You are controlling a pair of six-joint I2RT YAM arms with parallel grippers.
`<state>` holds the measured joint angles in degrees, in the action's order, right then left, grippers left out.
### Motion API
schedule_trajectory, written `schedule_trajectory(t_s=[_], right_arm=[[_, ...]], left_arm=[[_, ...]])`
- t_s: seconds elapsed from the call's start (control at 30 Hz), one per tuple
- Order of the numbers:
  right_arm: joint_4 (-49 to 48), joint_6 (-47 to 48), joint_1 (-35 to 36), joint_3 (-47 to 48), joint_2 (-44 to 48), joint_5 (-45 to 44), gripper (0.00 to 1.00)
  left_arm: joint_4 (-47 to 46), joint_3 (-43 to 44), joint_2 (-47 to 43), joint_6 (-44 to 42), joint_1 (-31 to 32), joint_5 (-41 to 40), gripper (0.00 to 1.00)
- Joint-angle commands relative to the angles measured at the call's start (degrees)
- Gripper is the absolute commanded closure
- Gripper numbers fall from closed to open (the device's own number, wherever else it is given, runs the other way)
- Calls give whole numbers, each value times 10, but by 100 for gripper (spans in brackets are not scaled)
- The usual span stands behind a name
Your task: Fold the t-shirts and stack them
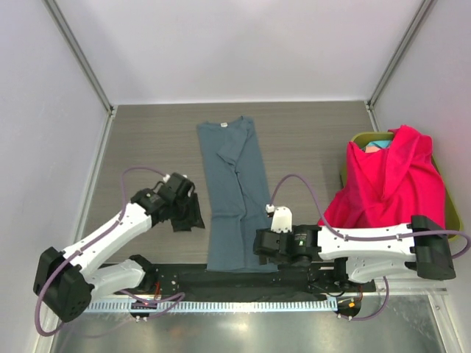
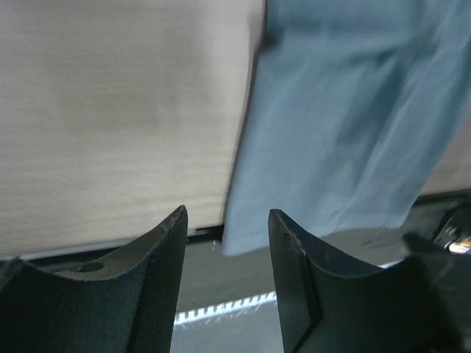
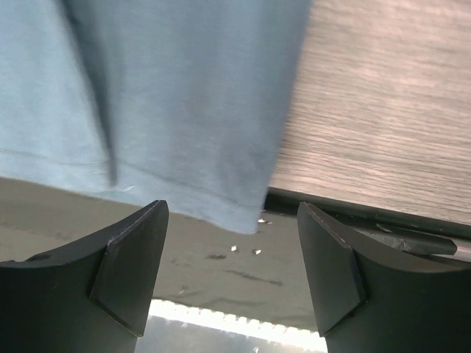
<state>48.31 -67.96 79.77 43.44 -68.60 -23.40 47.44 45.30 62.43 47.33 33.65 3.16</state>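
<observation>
A slate grey-blue t-shirt [image 1: 234,195] lies folded into a long strip down the middle of the table, its hem over the near edge. It shows in the left wrist view [image 2: 353,125] and the right wrist view [image 3: 162,95]. My left gripper [image 1: 193,215] is open and empty, left of the strip's lower half [image 2: 227,220]. My right gripper [image 1: 259,245] is open and empty at the hem's right corner [image 3: 232,213]. A bright pink-red t-shirt [image 1: 386,180] drapes over the bin at the right. Teal and pale pink cloth [image 1: 377,145] shows inside the bin.
The olive-green bin [image 1: 451,213] stands at the table's right edge. A black mat strip [image 1: 243,283] and a white toothed rail [image 1: 221,304] run along the near edge. Grey walls enclose the table on the left, back and right.
</observation>
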Motion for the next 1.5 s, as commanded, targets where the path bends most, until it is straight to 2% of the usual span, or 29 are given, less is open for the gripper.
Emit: schedule_trajectory(t_s=[0.0, 0.1, 0.23, 0.5, 0.67, 0.9, 1.23, 1.33, 1.47], right_arm=[[-63, -41, 1, -41, 14, -4, 24], [-98, -47, 0, -86, 14, 19, 29], [-153, -60, 0, -136, 33, 47, 33], [-204, -57, 0, -168, 36, 66, 43], [-210, -56, 1, -172, 36, 67, 53], [-211, -63, 0, -189, 52, 67, 72], [-212, -70, 0, -198, 58, 67, 75], [-211, -67, 0, -194, 53, 67, 75], [-211, -66, 0, -192, 47, 71, 75]], left_arm=[[-19, -50, -22, 106, 70, -3, 50], [-29, -78, -21, 164, 171, -25, 50], [-70, -102, -8, 216, 242, -29, 50], [-118, -101, 67, 265, 322, -60, 50], [-116, -97, 102, 284, 343, -75, 51], [-82, -105, 58, 301, 361, -122, 50], [-32, -118, -4, 315, 366, -153, 46], [-56, -143, 8, 319, 366, -141, 46], [-151, -181, 37, 332, 366, -108, 47]])
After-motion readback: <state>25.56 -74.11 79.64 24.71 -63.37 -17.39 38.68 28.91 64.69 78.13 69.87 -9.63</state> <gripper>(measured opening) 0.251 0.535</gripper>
